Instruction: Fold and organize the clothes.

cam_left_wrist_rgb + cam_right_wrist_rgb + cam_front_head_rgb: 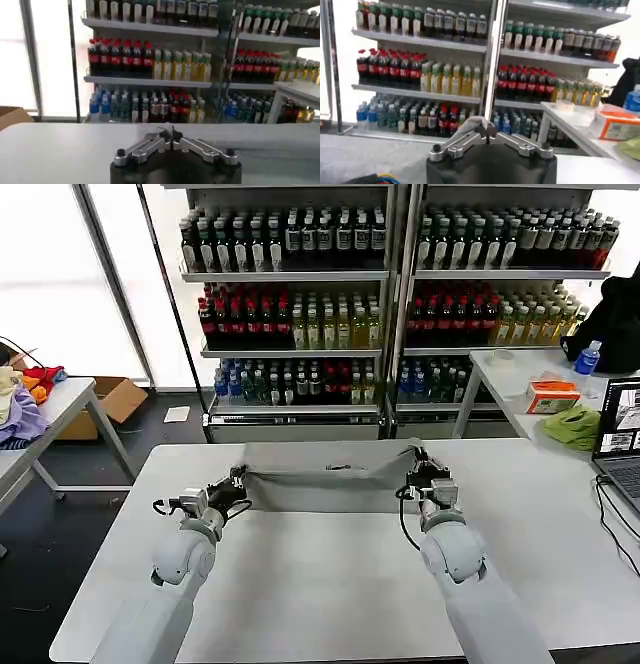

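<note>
My left hand (pixel 238 476) and right hand (pixel 420 460) each pinch the grey shirt (pixel 325 476), stretched above the worktop (pixel 330 584).

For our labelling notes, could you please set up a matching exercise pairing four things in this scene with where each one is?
Things:
1. left gripper
2. right gripper
3. grey shirt
4. lime-green cloth

Places:
A. on the side table at the robot's right
B. stretched between both grippers over the grey table
C. shut on the shirt's left end
D. shut on the shirt's right end

Pairs: 1-C, 2-D, 3-B, 4-A
</note>
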